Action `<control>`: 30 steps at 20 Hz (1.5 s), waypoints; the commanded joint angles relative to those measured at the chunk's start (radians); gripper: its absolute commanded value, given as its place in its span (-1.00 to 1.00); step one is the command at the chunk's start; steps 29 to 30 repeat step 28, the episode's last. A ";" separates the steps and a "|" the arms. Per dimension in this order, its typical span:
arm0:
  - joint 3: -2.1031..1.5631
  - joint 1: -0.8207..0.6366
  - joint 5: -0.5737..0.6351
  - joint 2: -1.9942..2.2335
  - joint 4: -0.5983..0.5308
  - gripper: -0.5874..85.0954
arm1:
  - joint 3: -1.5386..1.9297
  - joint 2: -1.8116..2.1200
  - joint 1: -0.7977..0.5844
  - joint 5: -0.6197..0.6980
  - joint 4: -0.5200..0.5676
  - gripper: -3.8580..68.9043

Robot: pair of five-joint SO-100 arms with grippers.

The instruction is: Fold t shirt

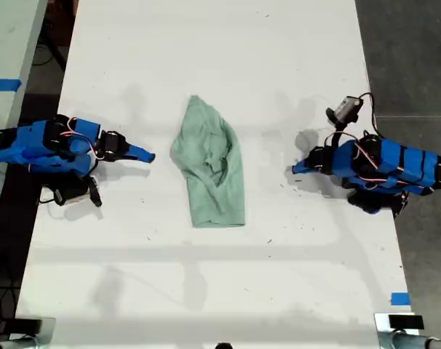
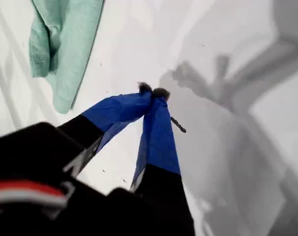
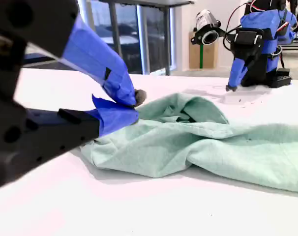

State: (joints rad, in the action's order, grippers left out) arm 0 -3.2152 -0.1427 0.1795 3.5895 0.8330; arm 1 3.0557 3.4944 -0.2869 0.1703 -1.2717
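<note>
— What can't you make out?

— In the first wrist view the t shirt (image 2: 65, 44) is cut off by the frame edge. In the second wrist view its far end also runs out of frame, and a raised fold hides the middle.

— And the claws?

— My first gripper (image 2: 153, 92) has its tips pressed together on nothing. My second gripper (image 3: 134, 101) looks closed too, also empty. Its tip overlaps the cloth's edge in its own view, so touch is hard to judge there.

— Where's the shirt, then?

— It lies crumpled on the table (image 1: 206, 291), between the two claws. In the exterior view the t shirt (image 1: 209, 163) lies apart from my second gripper (image 1: 149, 155) and from my first gripper (image 1: 296, 169), with both tips pointing toward it.
</note>
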 commanded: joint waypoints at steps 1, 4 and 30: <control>-0.008 -0.032 -0.020 0.008 0.006 -0.99 | 0.054 0.014 0.002 0.011 0.009 -0.90; -0.008 -0.040 -0.028 0.008 0.011 -0.99 | 0.055 0.014 0.002 0.026 0.023 -0.90; -0.008 -0.064 -0.072 0.008 0.041 -0.99 | 0.052 0.014 -0.032 0.025 0.026 -0.90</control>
